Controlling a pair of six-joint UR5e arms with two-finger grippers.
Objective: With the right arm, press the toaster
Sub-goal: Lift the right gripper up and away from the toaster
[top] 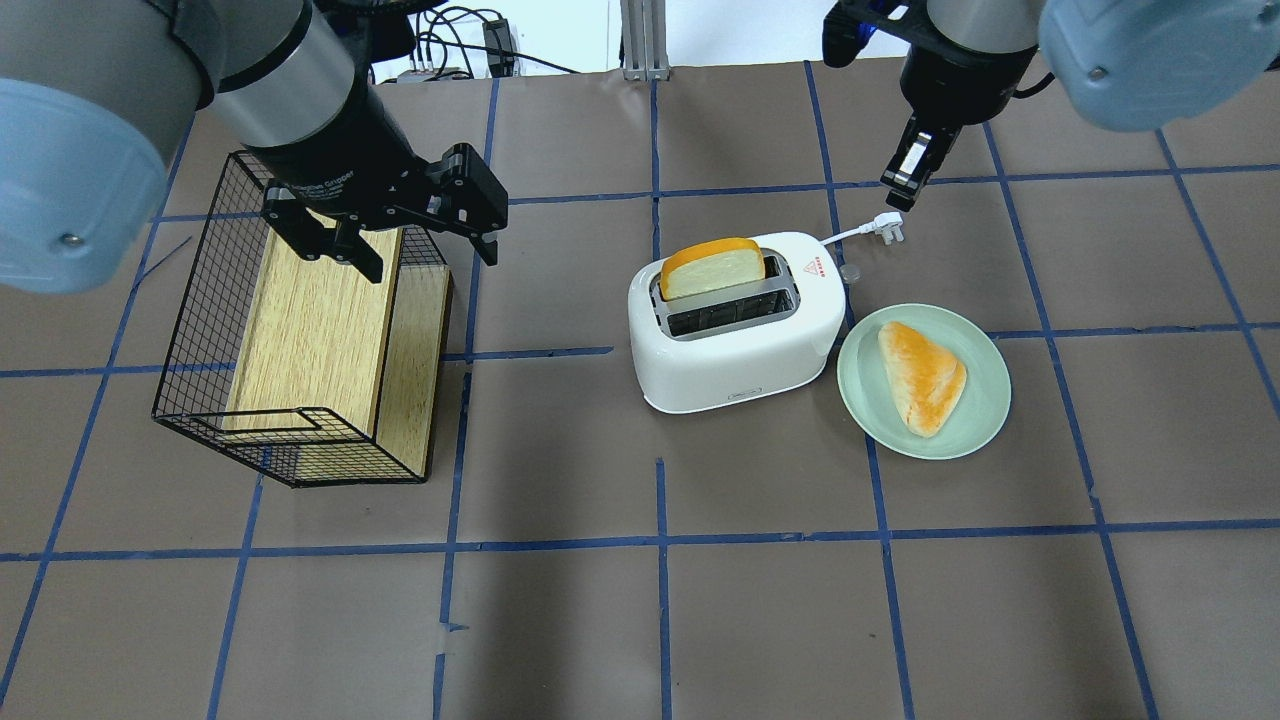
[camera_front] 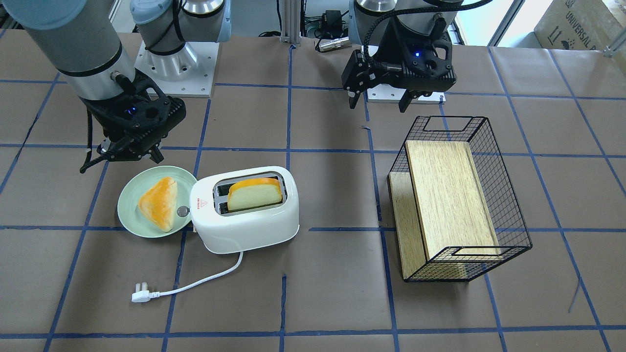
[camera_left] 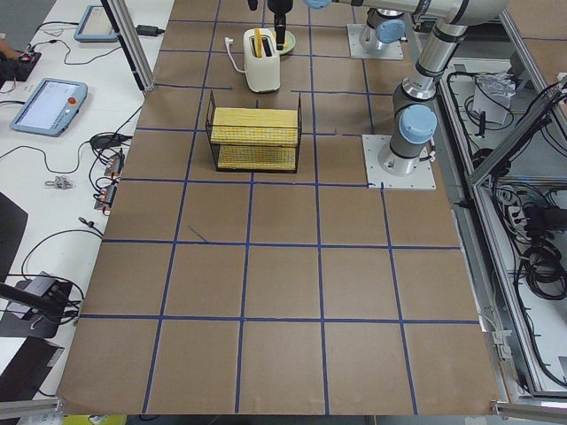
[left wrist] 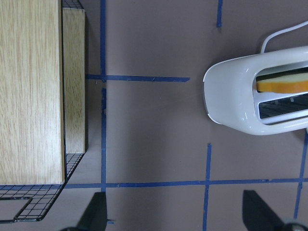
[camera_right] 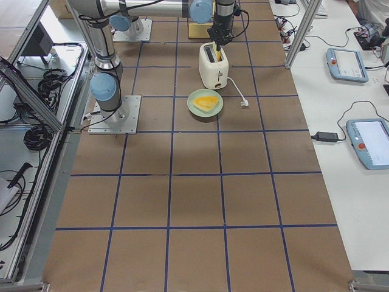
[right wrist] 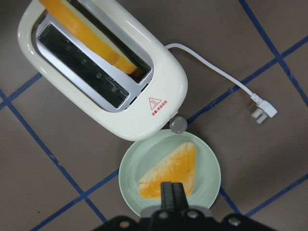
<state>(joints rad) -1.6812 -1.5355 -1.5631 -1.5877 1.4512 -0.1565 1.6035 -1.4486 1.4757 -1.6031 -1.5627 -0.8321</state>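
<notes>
The white toaster [camera_front: 244,227] stands mid-table with an orange-crusted bread slice [camera_front: 254,193] upright in one slot; its grey knob [camera_front: 183,211] faces the plate. It also shows in the overhead view [top: 735,350] and the right wrist view [right wrist: 159,77]. My right gripper [camera_front: 146,151] is shut and empty; it hangs above the table beside the toaster's knob end, apart from it. In the right wrist view its fingers [right wrist: 172,192] are pressed together over the plate. My left gripper [top: 433,262] is open and empty, above the table between the wire basket and the toaster.
A green plate [camera_front: 127,215] with a triangular bread piece [camera_front: 159,203] touches the toaster's knob end. The white cord and plug [camera_front: 141,296] lie on the table. A black wire basket [top: 200,300] holding a wooden board [top: 320,330] lies tipped on the robot's left.
</notes>
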